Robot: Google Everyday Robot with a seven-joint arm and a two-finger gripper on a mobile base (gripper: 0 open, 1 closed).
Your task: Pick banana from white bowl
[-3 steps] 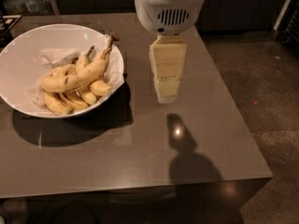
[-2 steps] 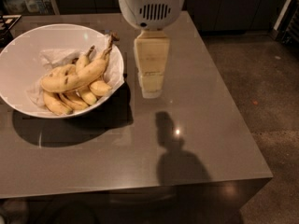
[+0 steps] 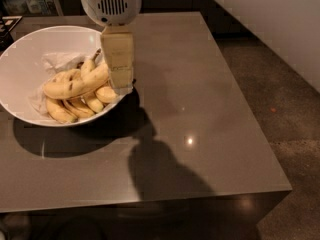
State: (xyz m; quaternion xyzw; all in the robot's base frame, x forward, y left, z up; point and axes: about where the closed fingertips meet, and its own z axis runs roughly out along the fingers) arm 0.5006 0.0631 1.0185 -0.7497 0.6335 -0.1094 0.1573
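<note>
Yellow with brown specks, the banana (image 3: 75, 84) is lying on top of the pile in the white bowl (image 3: 20, 49). Its body is running from lower left up to the right, and its stem (image 3: 96, 54) is pointing toward the far rim. Shorter bananas (image 3: 61, 112) are crowding beneath and in front of it, and crumpled paper lining (image 3: 59, 60) is showing behind. The bowl is sitting at the left side of the grey tabletop (image 3: 200, 109). The gripper (image 3: 121, 86) is hanging under its white vented wrist housing (image 3: 111, 4), over the bowl's right rim and just beside the banana's stem end. How high above the fruit it is riding is not readable from this view, and whether it is open or closed cannot be told either. The step in hand looks like the final approach before the grasp. To do it well, the gripper is probably needing to shift a little left, toward the thick middle of the top banana rather than the thin stem. It should also be turning so that it closes across the fruit's width, not along its length. The descent is best kept slow and stopped at the top banana, so that the stubbier ones are not being pinched along with it and the bowl rim is not being struck. A straight lift should then be clearing the pile without dragging the paper out.
</note>
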